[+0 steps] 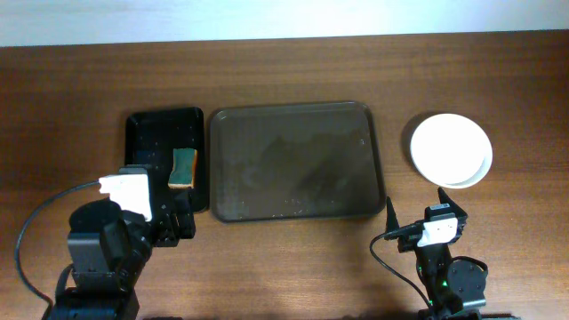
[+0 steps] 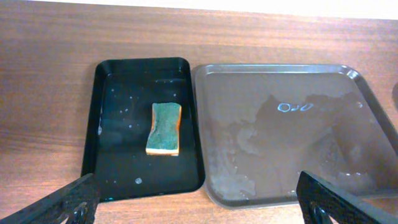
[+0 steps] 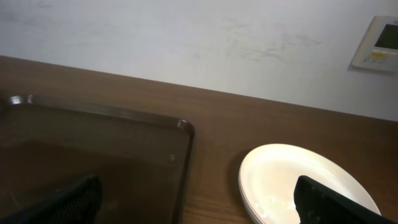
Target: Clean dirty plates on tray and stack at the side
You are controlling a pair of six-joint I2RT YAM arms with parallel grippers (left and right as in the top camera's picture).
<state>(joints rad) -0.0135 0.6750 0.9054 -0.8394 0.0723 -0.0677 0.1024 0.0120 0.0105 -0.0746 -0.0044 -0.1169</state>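
The grey tray [image 1: 298,162] lies mid-table with wet smears and holds no plates; it also shows in the left wrist view [image 2: 292,134] and the right wrist view [image 3: 93,155]. White plates [image 1: 451,149] are stacked to its right, also seen in the right wrist view [image 3: 298,180]. A green and yellow sponge [image 1: 183,167] lies in the black tray [image 1: 165,129], also in the left wrist view [image 2: 165,129]. My left gripper [image 2: 199,208] is open and empty near the trays' front edges. My right gripper [image 3: 199,208] is open and empty, in front of the plates.
The black tray [image 2: 118,118] stands just left of the grey tray, wet with droplets. A wall with a white control panel [image 3: 378,42] lies behind the table's far edge. Cables run from both arm bases at the front.
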